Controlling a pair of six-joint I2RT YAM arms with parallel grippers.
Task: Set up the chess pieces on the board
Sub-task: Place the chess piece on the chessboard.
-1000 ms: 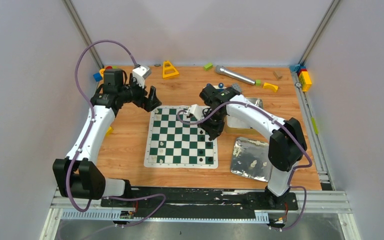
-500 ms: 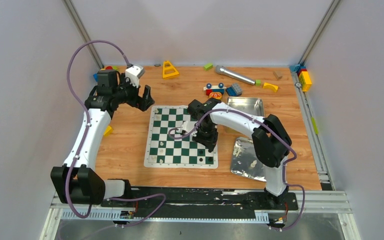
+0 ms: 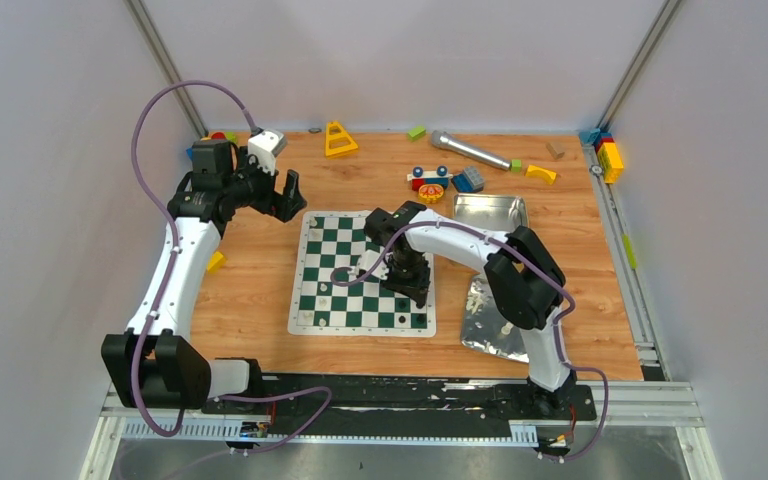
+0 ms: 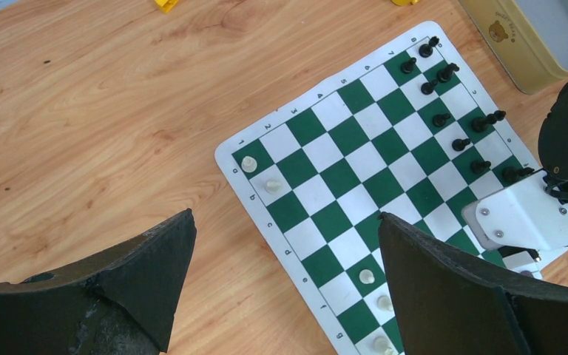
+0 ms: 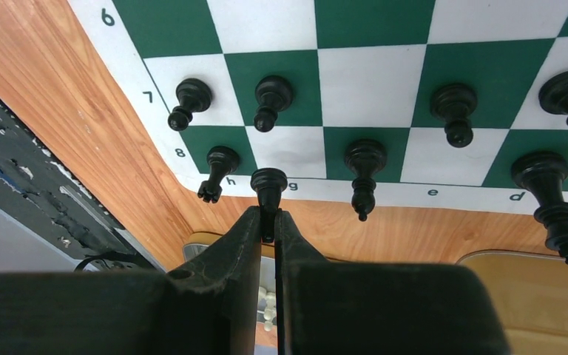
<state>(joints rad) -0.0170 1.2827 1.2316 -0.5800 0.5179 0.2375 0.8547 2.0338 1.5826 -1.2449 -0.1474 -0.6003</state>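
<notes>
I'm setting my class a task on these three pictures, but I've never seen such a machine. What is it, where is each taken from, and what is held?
These are two robot arms bolted to a wooden table, each ending in a two-finger pincer. One picture looks down from above and behind; the other two come from cameras on the wrists. On the table lie a green-and-white chess board, silver tins and toy blocks. The right pincer is shut on a black chess piece at the board's edge. The left pincer is open and empty.
</notes>
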